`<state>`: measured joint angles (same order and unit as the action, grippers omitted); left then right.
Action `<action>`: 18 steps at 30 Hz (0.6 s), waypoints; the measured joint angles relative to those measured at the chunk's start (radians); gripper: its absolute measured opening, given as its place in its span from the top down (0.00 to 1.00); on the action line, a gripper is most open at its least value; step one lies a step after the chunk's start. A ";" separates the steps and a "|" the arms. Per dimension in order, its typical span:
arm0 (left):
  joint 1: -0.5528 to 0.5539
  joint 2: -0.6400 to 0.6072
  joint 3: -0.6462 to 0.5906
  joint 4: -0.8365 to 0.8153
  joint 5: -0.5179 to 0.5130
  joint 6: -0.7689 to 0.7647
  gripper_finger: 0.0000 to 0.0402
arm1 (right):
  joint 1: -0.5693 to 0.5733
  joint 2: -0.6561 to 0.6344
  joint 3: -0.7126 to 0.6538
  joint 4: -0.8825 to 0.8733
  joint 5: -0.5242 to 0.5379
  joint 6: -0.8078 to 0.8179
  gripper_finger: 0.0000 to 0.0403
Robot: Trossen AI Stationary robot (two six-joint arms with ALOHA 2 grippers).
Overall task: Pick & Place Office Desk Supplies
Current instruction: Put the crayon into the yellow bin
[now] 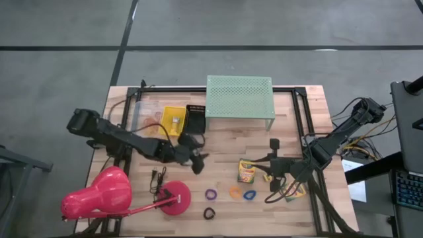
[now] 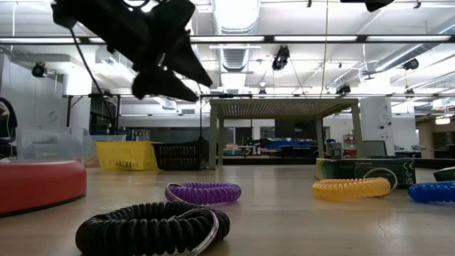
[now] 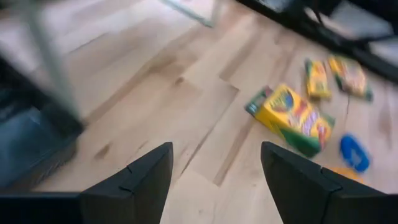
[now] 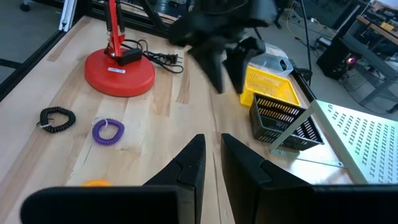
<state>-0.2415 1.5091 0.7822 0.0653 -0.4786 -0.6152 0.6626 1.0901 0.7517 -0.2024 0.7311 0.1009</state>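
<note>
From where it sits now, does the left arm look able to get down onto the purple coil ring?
Probably yes. The left gripper hangs open above bare wood, and the purple coil ring lies a short way off with nothing between them. The lamp base sits beside that path, not across it.

- The perforated shelf stood at the table's far edge, with two bins side by side just to its left: the mesh bin nearer it, the other bin farther off.
- The lamp lay at the near left corner, base toward the middle.
- Four ring loops lay right of that base (one nearest the front edge).
- A crayon box sat just behind the loops, another farther right.
</note>
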 joint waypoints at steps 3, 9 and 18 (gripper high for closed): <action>-0.034 0.082 -0.001 0.124 -0.018 0.160 0.39 | 0.000 0.000 0.000 0.000 0.000 0.000 0.88; -0.084 0.224 0.000 0.428 -0.020 0.350 0.39 | 0.000 0.000 0.000 0.000 0.000 0.000 0.88; -0.097 0.388 0.061 0.579 0.089 0.507 0.38 | 0.000 0.000 0.000 0.000 0.000 0.000 0.88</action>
<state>-0.3383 1.8975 0.8435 0.6446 -0.3891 -0.1081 0.6628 1.0901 0.7517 -0.2024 0.7311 0.1005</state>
